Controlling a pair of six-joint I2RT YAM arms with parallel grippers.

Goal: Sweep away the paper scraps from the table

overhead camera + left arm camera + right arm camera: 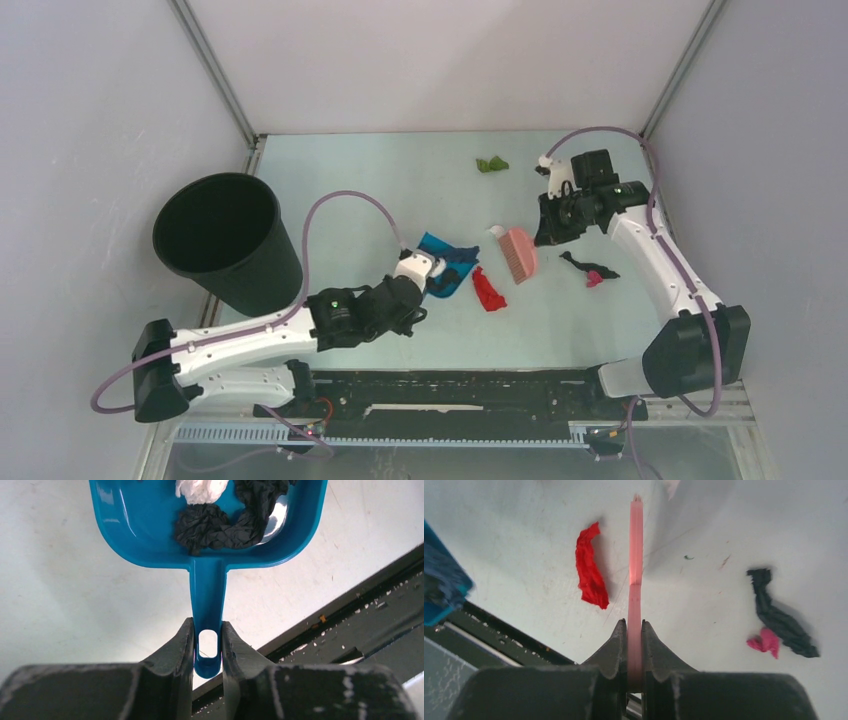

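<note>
The pale green table point(380, 170) takes up the whole floor of the booth, with a black rail point(450, 390) running along its near edge. A black bin point(225, 240) stands on the left side of it.

The left arm point(250, 340) stretches from its base toward the middle of the table. The left gripper point(207, 630) is clamped on the very end of the handle of a blue dustpan point(150, 535), one finger on each side of the hanging hole. The pan sits near the middle of the table, and its mouth points away from that arm.

The right arm point(660, 260) bends in from the right side. The right gripper point(634, 630) pinches the thin handle of a pink brush point(518, 254), whose head is just to the right of the dustpan. I cannot tell whether the bristles touch the surface.

Inside the pan lie dark crumpled scraps point(225, 522) and a white scrap point(200, 489) in the half nearer the handle.

The rest of the paper is loose on the table. A red scrap point(590, 575) lies between the dustpan and the brush, a little nearer the rail. A black scrap point(781, 617) lies to the right of the brush, with a small magenta scrap point(765, 641) touching its near end. A green scrap point(491, 164) sits alone toward the far edge, well apart from the others.
</note>
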